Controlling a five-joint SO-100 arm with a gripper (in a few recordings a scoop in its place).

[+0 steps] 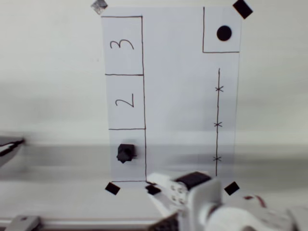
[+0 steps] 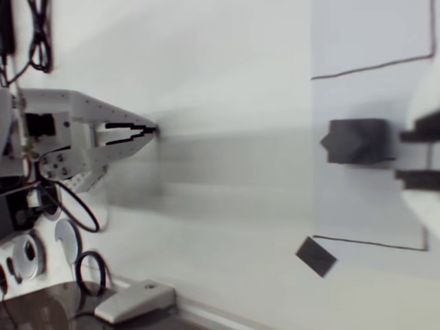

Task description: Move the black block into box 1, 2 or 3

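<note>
So, quick look at where things sit: the small matte black cube (image 1: 126, 152) is inside the bottom pen-drawn rectangular outline (image 1: 145, 159) on the white paper sheet (image 1: 178, 96), which by position should be box 1, though I can't read a numeral there. In the wrist view the cube (image 2: 357, 141) sits right in front of the robot's tool (image 2: 421, 155), just off the dark fingertips (image 2: 421, 132) at the right edge. They look almost shut and not touching the block, so I'd call the tool closed, holding nothing. From overhead, the white arm with its tool (image 1: 155, 186) is low at the bottom edge of the sheet, just beside the outline's lower right corner.

Handling-wise, my guess is the cube is light and stiff, probably foam or printed plastic. The matte faces shouldn't be slippery. It sits turned a bit relative to the outline, so I'd take it across two opposite flat faces, not on the corners, or it'll twist out. Nothing fragile about it as far as I can tell.

Counts: one black cube, three stacked outlines (two marked "2" and "3"), one extra outline top right with one round black dot (image 1: 224, 32), one pen line with three crosses (image 1: 218, 124), and four tape pieces at the sheet's corners (three black, one greyish) on the pale worktop (image 1: 48, 72).
</note>
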